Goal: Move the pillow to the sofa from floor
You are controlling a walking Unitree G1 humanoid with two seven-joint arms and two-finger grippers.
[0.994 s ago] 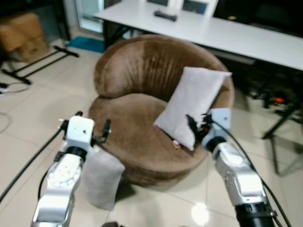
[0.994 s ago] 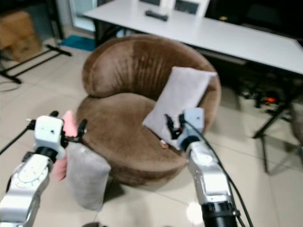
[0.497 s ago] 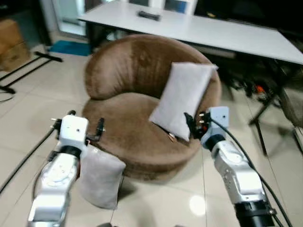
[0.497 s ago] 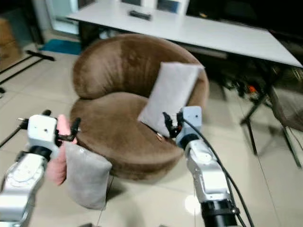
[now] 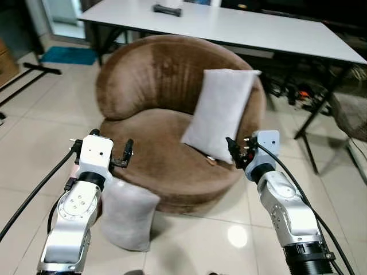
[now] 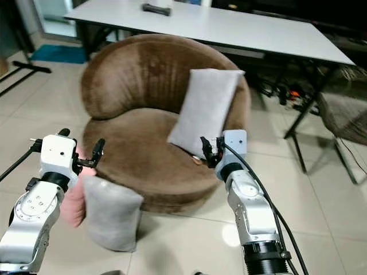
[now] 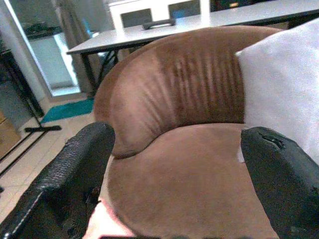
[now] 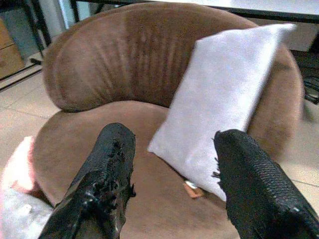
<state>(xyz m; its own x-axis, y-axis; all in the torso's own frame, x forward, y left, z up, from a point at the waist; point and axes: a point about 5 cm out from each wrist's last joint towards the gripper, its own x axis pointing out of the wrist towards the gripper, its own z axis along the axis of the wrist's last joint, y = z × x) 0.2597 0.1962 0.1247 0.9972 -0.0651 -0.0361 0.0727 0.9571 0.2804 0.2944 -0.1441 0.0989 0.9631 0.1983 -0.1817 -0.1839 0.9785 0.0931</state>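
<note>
We see both arms raised and bent at the elbow, reaching forward toward the round brown sofa (image 5: 166, 114). Our left gripper (image 5: 100, 150) hovers at the seat's left front edge, fingers spread wide, holding nothing. Our right gripper (image 5: 236, 151) points at the seat's right front edge, fingers spread too, just beside the lower corner of a grey cushion (image 5: 221, 112) that leans upright against the backrest. The pillow (image 5: 129, 213) stands on the tiled floor (image 5: 34, 137), touching the sofa's base, just below our left wrist. Behind the sofa runs a long white surface (image 5: 229, 23).
</note>
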